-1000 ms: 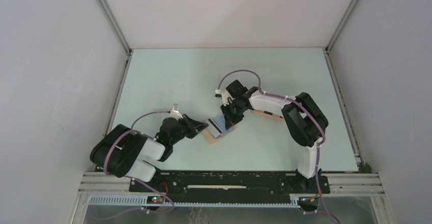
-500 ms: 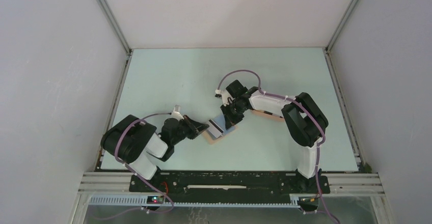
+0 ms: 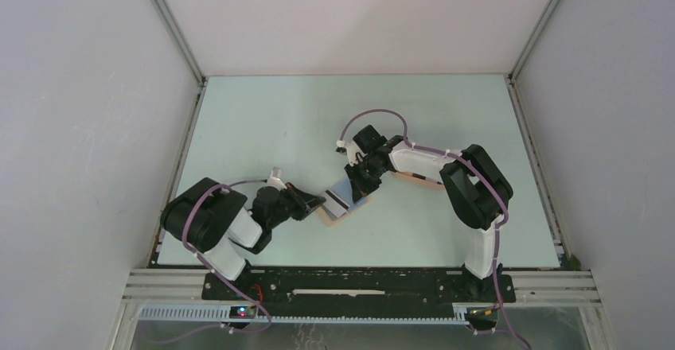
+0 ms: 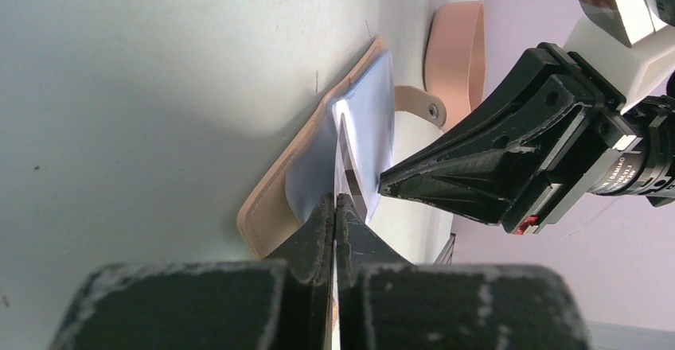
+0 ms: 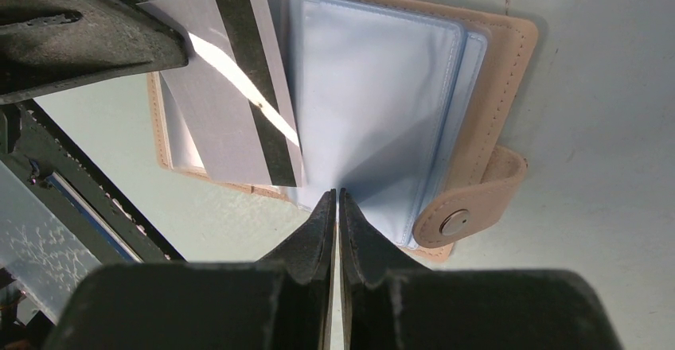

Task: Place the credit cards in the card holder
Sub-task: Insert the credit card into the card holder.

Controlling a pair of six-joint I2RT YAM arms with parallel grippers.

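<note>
The tan card holder [image 3: 338, 216] lies open on the table, its clear blue sleeves [image 5: 374, 87] fanned up. My left gripper [image 4: 335, 199] is shut on a light grey credit card [image 5: 239, 87] with a dark stripe. It holds the card edge-on at the sleeves' left side, with one end against the holder [image 4: 275, 195]. My right gripper [image 5: 335, 193] is shut on the near edge of one sleeve, beside the snap tab [image 5: 455, 223]. From above, the left gripper [image 3: 321, 204] and the right gripper [image 3: 360, 183] meet over the holder. Another striped card shows in a peach-pink tray.
A peach-pink tray [image 4: 454, 56] lies just behind the holder, mostly under the right forearm [image 3: 418, 163]. Metal rails [image 3: 191, 143] and grey walls close in the pale green table [image 3: 278, 119].
The left arm's shoulder and elbow have swung in toward the middle, and its wrist has shifted slightly nearer. The card stays at the holder. The right arm has not moved.
</note>
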